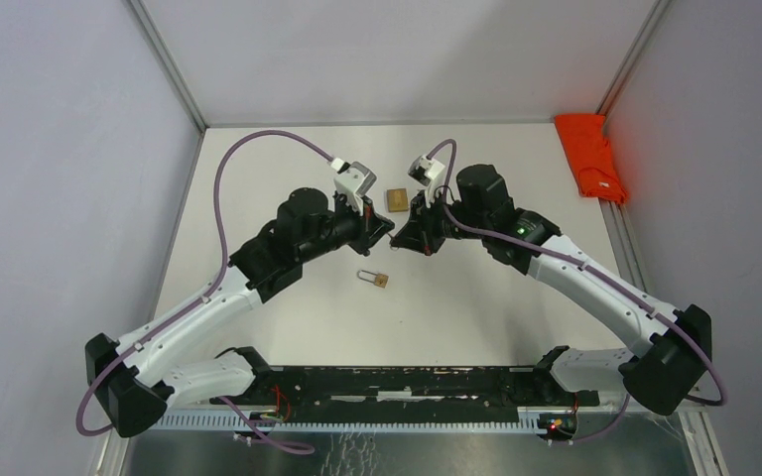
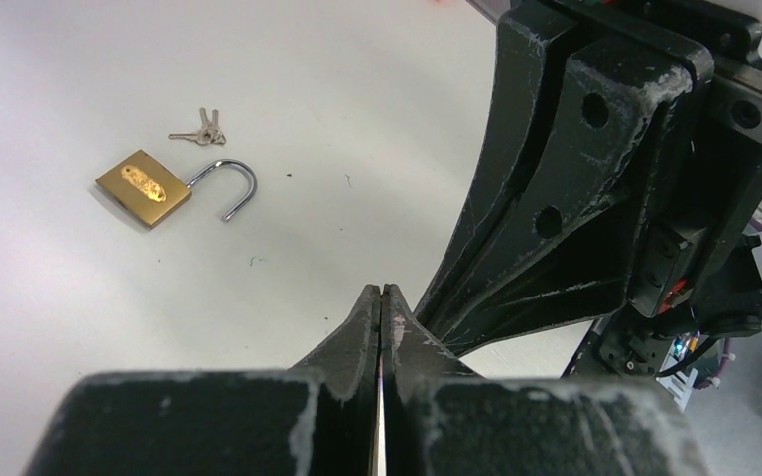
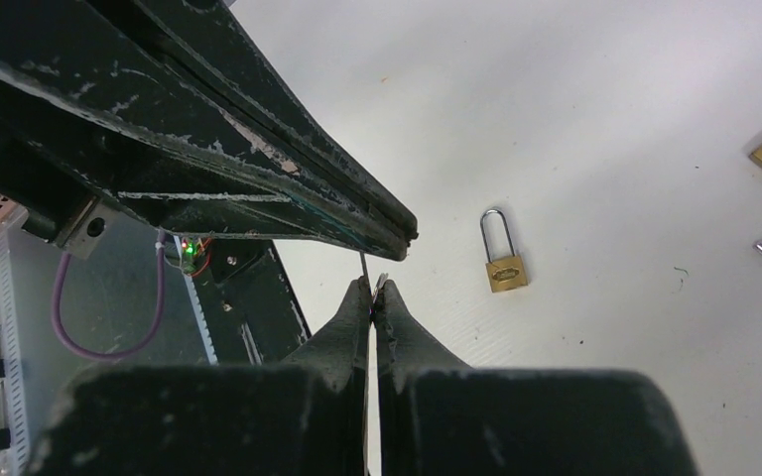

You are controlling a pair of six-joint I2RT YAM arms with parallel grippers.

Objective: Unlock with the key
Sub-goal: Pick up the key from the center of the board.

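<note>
Both pincers meet tip to tip above the middle of the desk (image 1: 476, 317). I judge the step in hand to be getting a key seated properly before it goes near a keyhole. My right pincer (image 3: 372, 288) is clamped on a thin metal sliver (image 3: 362, 262) that stands up from its tips. I take it for a small key seen edge-on, though I cannot confirm that. My left pincer (image 2: 382, 295) has its fingers pressed together with nothing I can see between them, and its tip sits right at the top of that sliver. The small padlock (image 3: 505, 268) lies flat on the near side of the desk with its shackle closed, apart from both arms. The large brass padlock (image 2: 144, 188) lies on the far side with its shackle already swung open and a bunch of keys (image 2: 201, 131) just beside it, so the small one looks like the lock left to open. Before lowering, I would want the sliver gripped by its bow with the blade projecting straight and free, since a slanted hold will jam at the keyway. The lock is light and loose, so I would pin its body with the left pincer while the right enters and turns slowly.
</note>
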